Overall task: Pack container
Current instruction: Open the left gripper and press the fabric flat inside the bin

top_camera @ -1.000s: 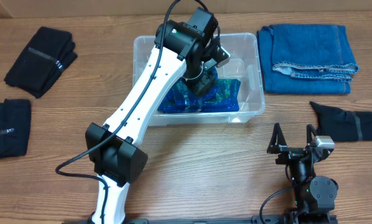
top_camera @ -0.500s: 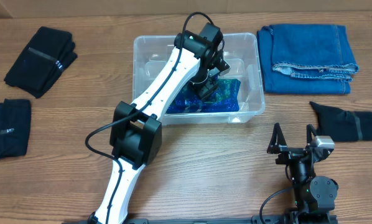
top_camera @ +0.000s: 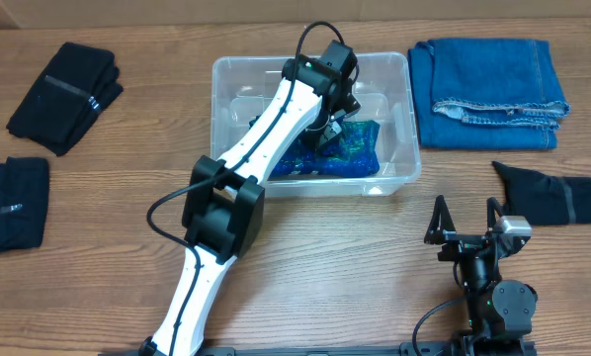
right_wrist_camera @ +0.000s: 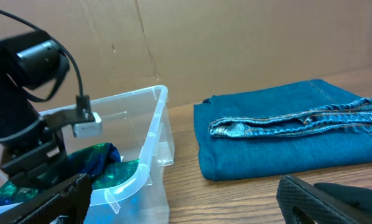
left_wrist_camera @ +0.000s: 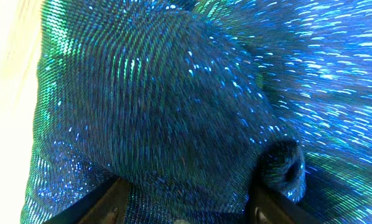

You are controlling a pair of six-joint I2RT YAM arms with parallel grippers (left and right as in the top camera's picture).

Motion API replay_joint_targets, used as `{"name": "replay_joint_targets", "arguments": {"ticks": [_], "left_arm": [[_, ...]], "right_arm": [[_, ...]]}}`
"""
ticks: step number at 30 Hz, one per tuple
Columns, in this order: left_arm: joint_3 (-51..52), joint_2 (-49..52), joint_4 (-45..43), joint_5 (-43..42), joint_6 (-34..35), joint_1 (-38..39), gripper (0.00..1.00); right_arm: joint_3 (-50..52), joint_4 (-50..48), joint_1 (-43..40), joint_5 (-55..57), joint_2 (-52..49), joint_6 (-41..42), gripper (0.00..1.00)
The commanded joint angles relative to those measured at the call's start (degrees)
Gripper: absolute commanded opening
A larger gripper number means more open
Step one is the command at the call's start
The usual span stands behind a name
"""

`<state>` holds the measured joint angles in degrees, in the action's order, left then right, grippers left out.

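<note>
The clear plastic container (top_camera: 398, 176) stands at the table's far middle; it also shows in the right wrist view (right_wrist_camera: 156, 122). A blue-green sequined cloth (top_camera: 360, 150) lies inside it, towards its right front. My left gripper (top_camera: 328, 131) reaches down into the container and presses onto the cloth. In the left wrist view the cloth (left_wrist_camera: 173, 93) fills the frame and bulges between the partly open jaws of the left gripper (left_wrist_camera: 186, 214). My right gripper (top_camera: 465, 212) is open and empty near the front right, also in its own view (right_wrist_camera: 186, 205).
Folded blue jeans (top_camera: 488, 79) lie right of the container, also in the right wrist view (right_wrist_camera: 285, 137). A black garment (top_camera: 557, 198) lies at the right edge. Two black garments (top_camera: 63, 84) (top_camera: 11, 203) lie at the far left. A cardboard wall stands behind the table.
My left arm has dropped lower and stretched further into the container, bringing the gripper down onto the cloth. The right arm has not moved.
</note>
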<state>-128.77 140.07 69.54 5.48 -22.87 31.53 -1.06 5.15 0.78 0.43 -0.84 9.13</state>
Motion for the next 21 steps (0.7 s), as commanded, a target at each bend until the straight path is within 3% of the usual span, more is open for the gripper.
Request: {"name": "replay_joint_targets", "arguments": {"ticks": [1,7,19,20,21], "left_arm": [[-0.3,1.3,-3.4,10.1,-3.1,0.0,0.63],[-0.3,1.3,-10.1,21.9,-7.2,0.0,0.64],[-4.9,-6.1,-7.5,20.2,-6.7,2.3,0.65],[-5.7,-7.4,-6.0,18.5,-6.7,2.5,0.67],[-6.4,-9.0,-4.2,16.8,-6.7,2.6,0.77]], "right_arm": [[0.6,-0.3,0.1,0.4,0.7,-0.1,1.00],[0.6,-0.3,0.1,0.4,0.7,-0.1,1.00],[0.6,-0.3,0.1,0.4,0.7,-0.1,1.00],[0.6,-0.3,0.1,0.4,0.7,-0.1,1.00],[0.6,-0.3,0.1,0.4,0.7,-0.1,1.00]]}}
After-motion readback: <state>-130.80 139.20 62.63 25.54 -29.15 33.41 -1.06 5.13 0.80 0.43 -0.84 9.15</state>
